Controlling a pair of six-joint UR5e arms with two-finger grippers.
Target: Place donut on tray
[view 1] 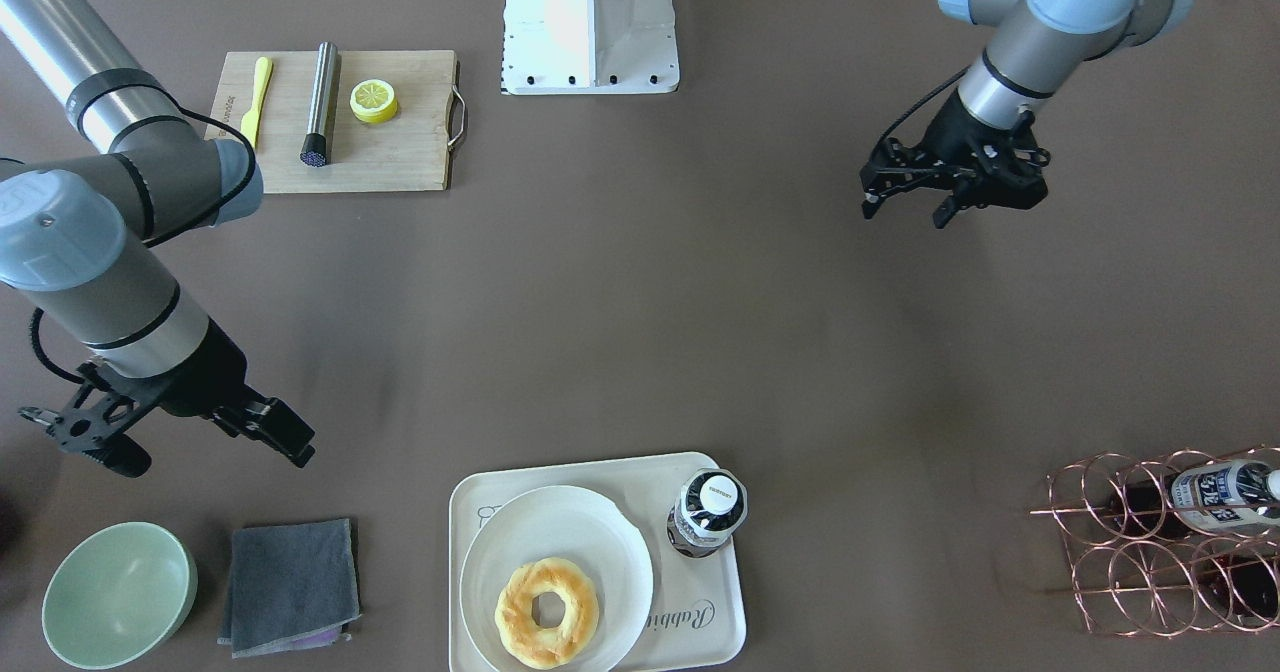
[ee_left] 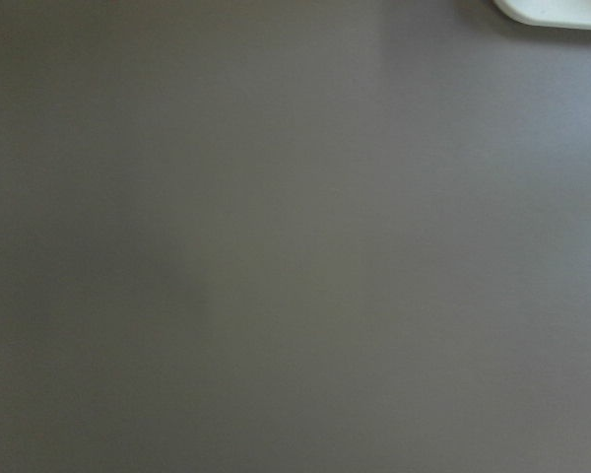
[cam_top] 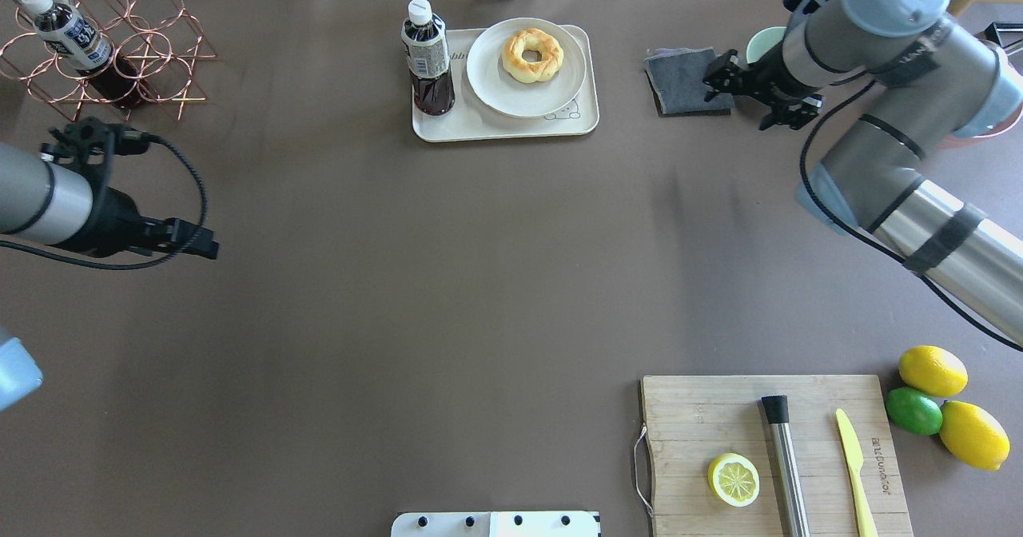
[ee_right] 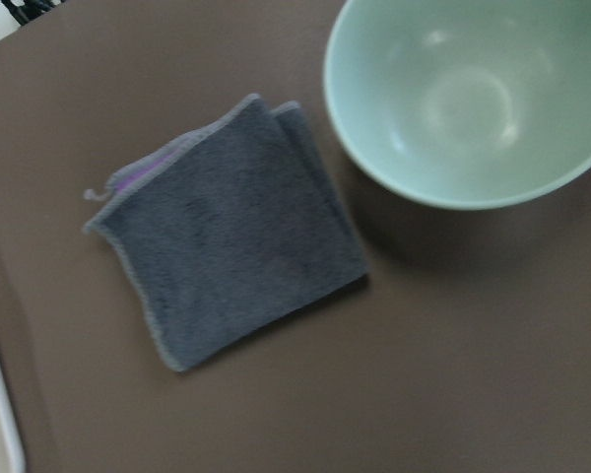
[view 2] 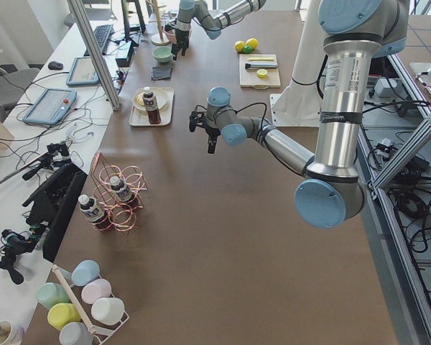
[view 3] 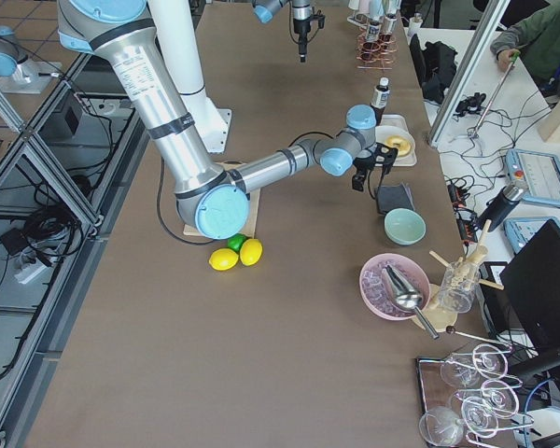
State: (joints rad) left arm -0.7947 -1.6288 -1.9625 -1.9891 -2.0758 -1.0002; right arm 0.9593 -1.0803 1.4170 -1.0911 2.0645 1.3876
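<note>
In the front-facing view, the donut (view 1: 515, 612) lies flat on a white plate (view 1: 540, 522). The plate rests on the tray (view 1: 715, 642), so the donut is over the tray but does not touch it. A bottle (view 1: 708, 512) stands upright at the tray's 1 o'clock corner. The right gripper (view 1: 215, 457) hangs with its jaws spread wide and holds nothing. It is above bare table, just off the 12 o'clock edge of the grey cloth (view 1: 290, 582) and near the green bowl (view 1: 118, 592). From this gripper the donut lies at about 4 o'clock. The left gripper (view 1: 905, 214) is also parted and empty. From it the donut lies between 7 and 8 o'clock and well apart. Judgement: the right arm is the nearer and is the one to use. The donut is a ring with no long axis, so jaw heading is not critical. The bare tray surface lies at the donut's 3 o'clock, beside the plate.
</note>
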